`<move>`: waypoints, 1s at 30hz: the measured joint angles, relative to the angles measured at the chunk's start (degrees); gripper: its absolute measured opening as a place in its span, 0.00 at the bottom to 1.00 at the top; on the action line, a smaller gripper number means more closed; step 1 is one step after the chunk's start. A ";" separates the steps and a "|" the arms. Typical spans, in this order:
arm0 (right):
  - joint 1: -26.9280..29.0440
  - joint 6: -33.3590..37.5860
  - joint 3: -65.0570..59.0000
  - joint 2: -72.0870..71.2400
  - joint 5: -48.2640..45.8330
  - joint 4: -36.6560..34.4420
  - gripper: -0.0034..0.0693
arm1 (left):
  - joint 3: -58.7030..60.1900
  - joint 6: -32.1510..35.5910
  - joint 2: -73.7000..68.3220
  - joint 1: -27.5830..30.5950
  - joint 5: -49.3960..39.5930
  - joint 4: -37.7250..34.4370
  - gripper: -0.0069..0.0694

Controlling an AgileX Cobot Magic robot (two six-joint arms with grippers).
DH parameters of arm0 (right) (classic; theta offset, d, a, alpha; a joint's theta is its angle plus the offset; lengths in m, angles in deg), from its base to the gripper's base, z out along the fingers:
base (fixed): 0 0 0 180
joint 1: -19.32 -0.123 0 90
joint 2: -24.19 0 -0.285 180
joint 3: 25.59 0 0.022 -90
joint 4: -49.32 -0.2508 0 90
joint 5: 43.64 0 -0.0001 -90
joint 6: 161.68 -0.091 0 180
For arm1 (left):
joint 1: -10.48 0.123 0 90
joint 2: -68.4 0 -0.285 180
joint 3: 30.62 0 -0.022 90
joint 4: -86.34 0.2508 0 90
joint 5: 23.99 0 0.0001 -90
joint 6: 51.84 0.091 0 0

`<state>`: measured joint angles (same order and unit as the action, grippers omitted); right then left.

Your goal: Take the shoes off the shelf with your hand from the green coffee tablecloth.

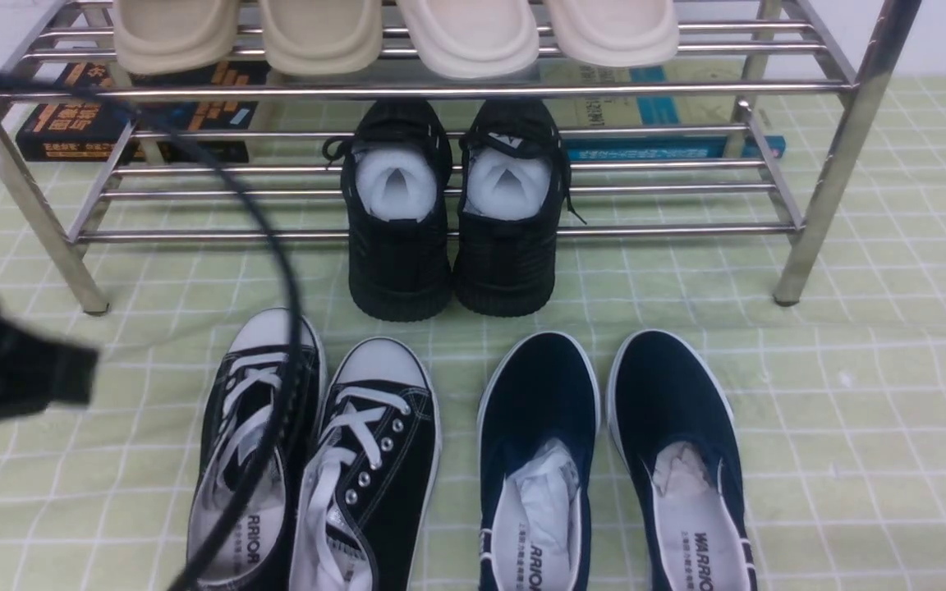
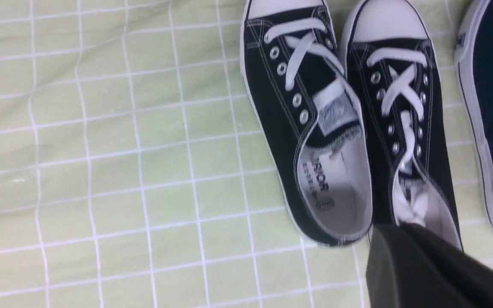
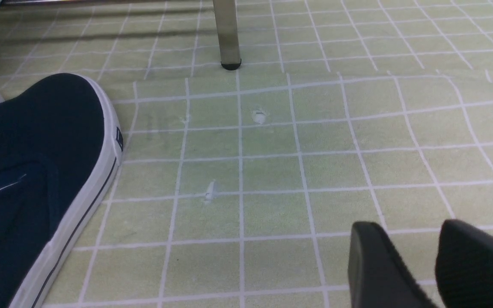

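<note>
Navy slip-ons (image 1: 604, 460) flank the shoes (image 1: 321, 460).

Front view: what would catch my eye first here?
Three pairs of shoes: black lace-up sneakers with white toe caps and navy slip-ons side by side on the light green grid-patterned cloth, and all-black sneakers stuffed with white paper on the shiny steel rack. Beige slippers line its top tier.
</note>
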<state>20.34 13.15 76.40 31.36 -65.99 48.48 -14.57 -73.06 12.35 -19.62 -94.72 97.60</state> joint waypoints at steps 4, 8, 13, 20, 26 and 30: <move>0.00 0.00 0.00 0.00 0.00 0.00 0.38 | 6.38 0.11 7.97 0.00 0.00 -2.29 0.09; 0.00 0.00 0.00 0.00 0.00 0.00 0.38 | 16.33 -0.07 20.96 0.00 0.41 -5.05 0.09; 0.00 0.00 0.00 0.00 0.00 0.00 0.38 | 28.47 -3.64 37.59 0.00 11.53 -7.73 0.09; 0.00 0.00 0.00 0.00 0.00 0.00 0.38 | 40.66 -7.07 48.91 0.00 27.50 -11.56 0.09; 0.00 0.00 0.00 0.00 0.00 0.00 0.38 | 45.27 -7.94 49.04 0.00 29.71 -11.72 0.10; 0.00 0.00 0.00 0.00 0.00 0.00 0.38 | 46.67 -9.31 49.04 0.00 30.34 -11.26 0.10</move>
<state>20.34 13.15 76.40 31.36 -65.99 48.48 32.10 -82.38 61.39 -19.62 -64.38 86.34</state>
